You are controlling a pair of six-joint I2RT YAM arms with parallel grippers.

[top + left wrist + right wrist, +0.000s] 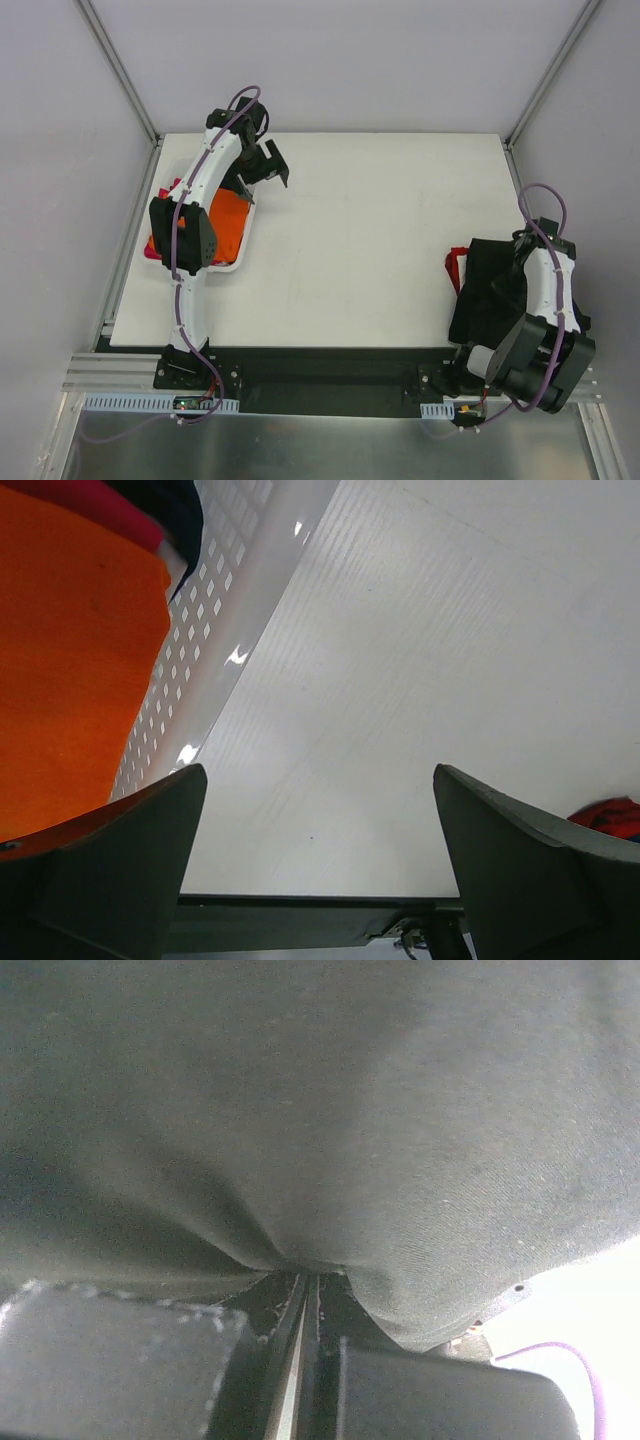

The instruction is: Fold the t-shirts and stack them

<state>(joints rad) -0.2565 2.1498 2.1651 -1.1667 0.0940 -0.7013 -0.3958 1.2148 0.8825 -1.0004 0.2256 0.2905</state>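
Observation:
A bright orange t-shirt (228, 225) (70, 680) lies in the white lattice basket (243, 250) at the table's left, with magenta-pink cloth (172, 187) (100, 500) at its edges. My left gripper (262, 177) (320, 815) hangs open beside the basket's far right corner, over bare table, with nothing between its fingers (120, 865). At the right, a black t-shirt lies mostly flat over a red and white cloth near the front edge. My right gripper (508, 282) (305, 1275) sits on it, shut on a fold of the black cloth.
The basket's perforated wall (220, 610) runs just left of my left gripper. The white table (370, 230) stretches between the two arms. Grey walls and metal frame posts (120, 70) enclose the back and sides. A red bit of the cloth under the far shirt shows behind the right finger.

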